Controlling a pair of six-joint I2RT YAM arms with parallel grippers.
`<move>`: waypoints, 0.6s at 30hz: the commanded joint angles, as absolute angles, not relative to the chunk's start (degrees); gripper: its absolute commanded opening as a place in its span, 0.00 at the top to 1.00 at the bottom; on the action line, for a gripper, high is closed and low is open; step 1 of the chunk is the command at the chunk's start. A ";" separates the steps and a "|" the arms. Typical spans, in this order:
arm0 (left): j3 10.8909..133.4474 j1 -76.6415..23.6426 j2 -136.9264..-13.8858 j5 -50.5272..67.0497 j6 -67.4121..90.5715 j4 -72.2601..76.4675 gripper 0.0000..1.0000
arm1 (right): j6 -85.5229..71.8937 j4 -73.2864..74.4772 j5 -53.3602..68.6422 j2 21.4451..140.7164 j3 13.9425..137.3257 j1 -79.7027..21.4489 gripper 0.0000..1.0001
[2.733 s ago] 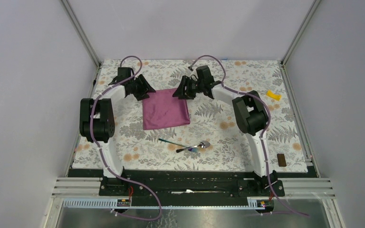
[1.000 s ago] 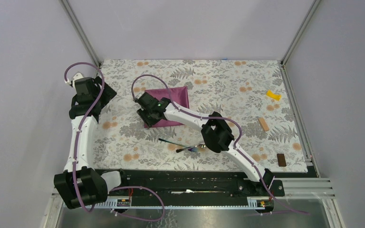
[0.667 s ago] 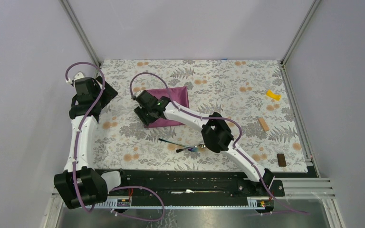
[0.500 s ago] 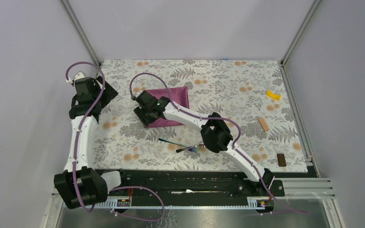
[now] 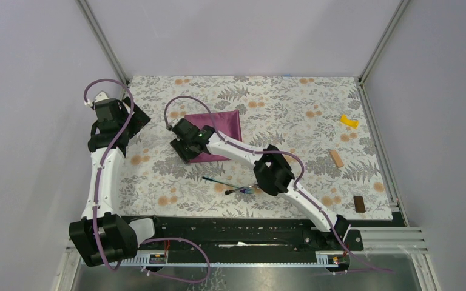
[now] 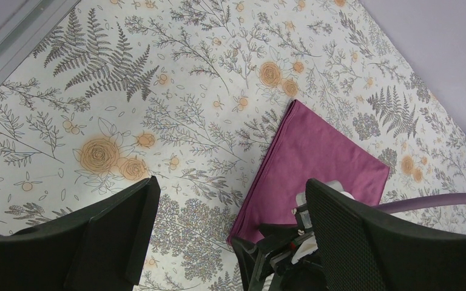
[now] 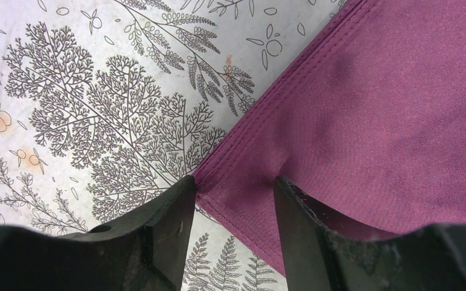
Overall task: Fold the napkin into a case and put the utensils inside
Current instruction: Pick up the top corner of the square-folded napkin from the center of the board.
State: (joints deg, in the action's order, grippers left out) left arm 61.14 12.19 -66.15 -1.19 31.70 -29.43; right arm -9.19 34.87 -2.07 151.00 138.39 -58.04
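The dark purple napkin [image 5: 221,124] lies folded flat on the floral tablecloth [image 5: 291,103], left of centre. My right gripper [image 5: 184,150] reaches across to its near-left corner. In the right wrist view this gripper [image 7: 233,194] is open and straddles that corner of the napkin [image 7: 388,121], one finger on the tablecloth and the other on the cloth. The utensils lie nearer the front: a bluish-handled one [image 5: 216,180] and a spoon [image 5: 241,190] whose bowl is hidden by my right arm. My left gripper [image 6: 230,185] hangs open over the tablecloth, left of the napkin [image 6: 321,151].
A yellow piece [image 5: 349,122], a tan block [image 5: 337,159] and a small brown block [image 5: 358,204] lie on the right side. Metal frame posts and grey walls close in the table. My right arm's elbow [image 5: 270,173] hangs over the utensils.
Both arms have left the napkin's far edge. The left one swung to the left side and stayed. In the last second the right gripper crept to the near-left corner and its jaws stayed about half open.
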 commanded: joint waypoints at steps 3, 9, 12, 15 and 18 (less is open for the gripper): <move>61.38 12.74 -66.01 -0.27 30.93 -26.75 0.04 | -7.98 35.44 -4.35 151.70 140.63 -59.06 0.46; 61.34 12.72 -66.00 -0.26 30.86 -26.80 0.04 | -8.00 35.16 -5.06 151.16 140.80 -59.04 0.52; 61.26 12.66 -66.09 -0.26 30.94 -26.75 0.04 | -7.91 34.57 -5.38 150.41 140.52 -59.11 0.56; 61.25 12.66 -66.10 -0.26 31.00 -26.72 0.04 | -7.92 33.90 -5.70 149.80 140.27 -59.06 0.61; 61.18 12.71 -66.10 -0.26 30.90 -26.63 0.04 | -7.95 33.62 -5.71 149.28 140.27 -59.02 0.62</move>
